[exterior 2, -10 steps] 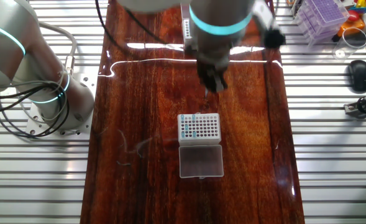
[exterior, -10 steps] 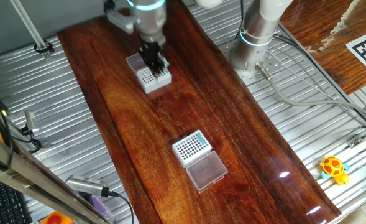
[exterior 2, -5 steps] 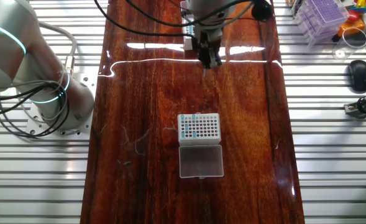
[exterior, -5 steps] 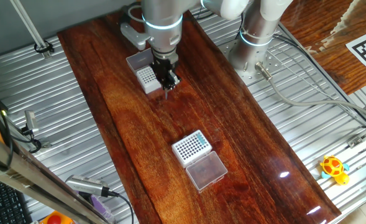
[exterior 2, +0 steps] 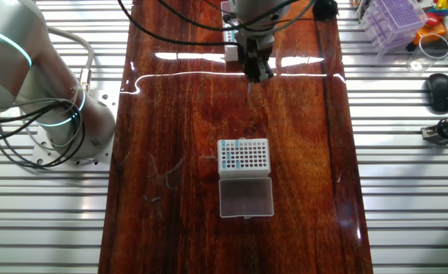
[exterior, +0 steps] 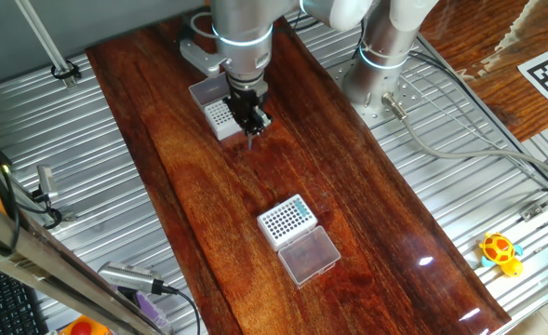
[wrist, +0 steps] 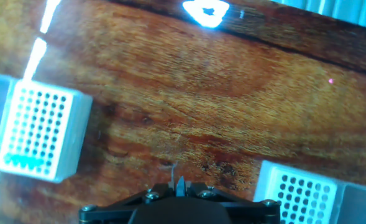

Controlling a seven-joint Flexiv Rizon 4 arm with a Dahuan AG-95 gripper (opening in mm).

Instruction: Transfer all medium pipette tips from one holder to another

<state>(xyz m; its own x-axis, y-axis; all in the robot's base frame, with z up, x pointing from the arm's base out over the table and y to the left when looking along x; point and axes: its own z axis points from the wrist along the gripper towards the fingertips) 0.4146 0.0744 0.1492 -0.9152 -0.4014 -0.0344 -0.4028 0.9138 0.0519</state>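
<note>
My gripper (exterior: pixel 253 121) (exterior 2: pixel 255 72) (wrist: pixel 180 185) is shut on one of the medium pipette tips (exterior: pixel 250 142) (exterior 2: pixel 252 86), which points down well above the wood. It hangs just beside the fine-dotted white holder (exterior: pixel 220 116) (wrist: pixel 301 196), whose frosted lid (exterior: pixel 207 91) lies behind it. The other holder with bold dark holes (exterior: pixel 286 221) (exterior 2: pixel 244 157) (wrist: pixel 40 130) stands mid-board. It carries teal tips (exterior 2: pixel 227 156) (wrist: pixel 18 162) along its edges. Its clear lid (exterior: pixel 309 254) (exterior 2: pixel 246 198) lies next to it.
The wooden board (exterior: pixel 367 214) is flanked by ribbed metal table (exterior: pixel 87 167). The arm's base (exterior: pixel 385 46) stands at the back right, with a yellow toy (exterior: pixel 501 253) at the right edge. A purple tip box (exterior 2: pixel 397 19) and a glass (exterior 2: pixel 433 47) sit at the far corner.
A second ago my gripper stood over the fine-dotted holder. It has since moved off it toward the middle of the board with a tip, and is moving now.
</note>
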